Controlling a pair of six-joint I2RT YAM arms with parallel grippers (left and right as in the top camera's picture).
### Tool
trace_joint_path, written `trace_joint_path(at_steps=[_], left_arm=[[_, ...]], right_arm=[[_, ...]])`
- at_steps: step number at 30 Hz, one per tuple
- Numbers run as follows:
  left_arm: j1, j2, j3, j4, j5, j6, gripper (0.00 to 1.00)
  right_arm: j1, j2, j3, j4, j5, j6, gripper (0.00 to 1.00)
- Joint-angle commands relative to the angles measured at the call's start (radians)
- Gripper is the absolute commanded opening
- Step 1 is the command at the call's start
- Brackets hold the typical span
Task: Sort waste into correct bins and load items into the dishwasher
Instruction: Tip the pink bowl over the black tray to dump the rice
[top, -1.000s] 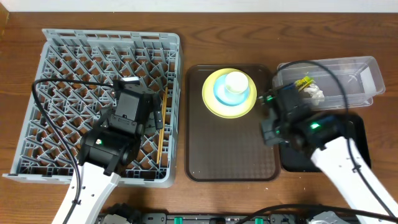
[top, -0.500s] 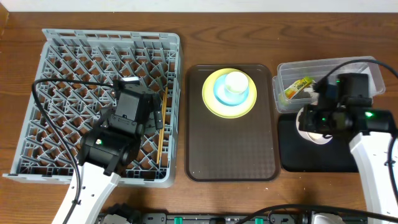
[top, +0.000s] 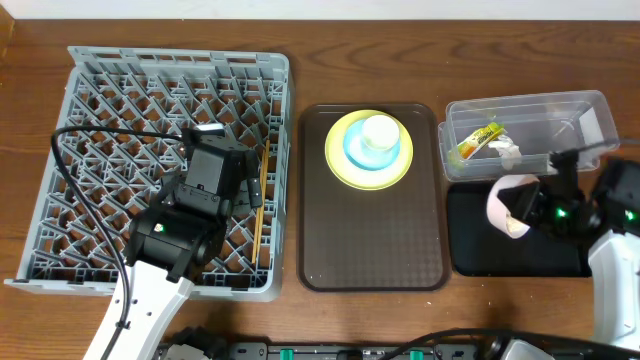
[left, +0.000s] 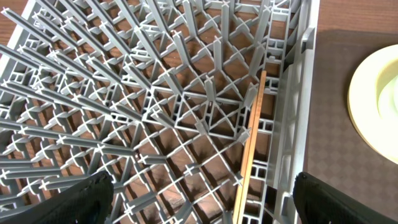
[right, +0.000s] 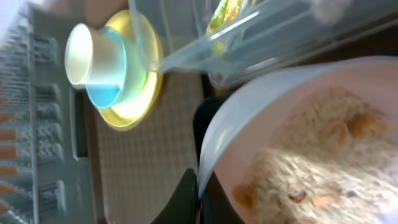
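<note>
My right gripper (top: 532, 205) (right: 200, 198) is shut on the rim of the white bowl (top: 500, 198) (right: 249, 118). It holds the bowl tilted over the black tray (top: 500, 255). Beige food scraps (right: 311, 162) lie inside the bowl. The clear tub (top: 560, 110) holds the yellow-green wrapper (top: 478, 140) and the white tissue (top: 506, 150). My left gripper (left: 205, 205) is open and empty above the grey dish rack (top: 70, 120), where the chopsticks (top: 258, 200) (left: 252, 143) lie along the right wall.
The brown serving tray (top: 370, 240) sits between the rack and the bins. At its far end the yellow-green plate (top: 340, 165) carries the light blue bowl (top: 355, 150) with the white cup (top: 380, 130) inside it.
My right arm has swung right from the brown tray's edge. The white bowl now hangs tilted over the black tray. The left arm has not moved.
</note>
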Motion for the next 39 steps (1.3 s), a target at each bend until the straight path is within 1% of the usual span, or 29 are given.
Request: trace_joint_path(at_steps=[1, 5, 6, 8, 11, 14, 17, 26, 29, 32, 33, 36, 39], left_arm=[[0.004, 0.001, 0.022, 0.000, -0.013, -0.001, 0.93], [0.004, 0.001, 0.022, 0.000, -0.013, -0.001, 0.93], [0.004, 0.001, 0.022, 0.000, -0.013, -0.001, 0.93], [0.004, 0.001, 0.022, 0.000, -0.013, -0.001, 0.93], [0.004, 0.001, 0.022, 0.000, -0.013, -0.001, 0.93], [0.004, 0.001, 0.022, 0.000, -0.013, -0.001, 0.93], [0.004, 0.001, 0.022, 0.000, -0.013, -0.001, 0.93], [0.004, 0.001, 0.022, 0.000, -0.013, -0.001, 0.93], [0.004, 0.001, 0.022, 0.000, -0.013, -0.001, 0.93], [0.004, 0.001, 0.022, 0.000, -0.013, -0.001, 0.93], [0.004, 0.001, 0.022, 0.000, -0.013, -0.001, 0.93], [0.004, 0.001, 0.022, 0.000, -0.013, -0.001, 0.93], [0.004, 0.001, 0.022, 0.000, -0.013, -0.001, 0.93]], right_arm=[[-0.124, -0.009, -0.090, 0.070, -0.251, -0.021, 0.01], [-0.287, -0.003, -0.190, 0.171, -0.414, -0.021, 0.01], [-0.354, -0.003, -0.225, 0.207, -0.465, -0.022, 0.01], [-0.424, -0.003, -0.256, 0.235, -0.544, -0.038, 0.01], [-0.492, -0.003, -0.283, 0.268, -0.690, -0.051, 0.01], [-0.524, -0.003, -0.285, 0.289, -0.822, -0.050, 0.01], [-0.526, -0.003, -0.284, 0.311, -0.825, 0.008, 0.01], [-0.525, -0.003, -0.285, 0.311, -0.824, 0.017, 0.01], [-0.525, -0.003, -0.285, 0.350, -0.824, 0.014, 0.01], [-0.524, -0.003, -0.285, 0.330, -0.824, 0.067, 0.01], [-0.520, -0.003, -0.285, 0.332, -0.824, 0.065, 0.01], [-0.507, -0.003, -0.285, 0.393, -0.811, 0.043, 0.01], [-0.493, -0.003, -0.285, 0.381, -0.824, 0.131, 0.01]])
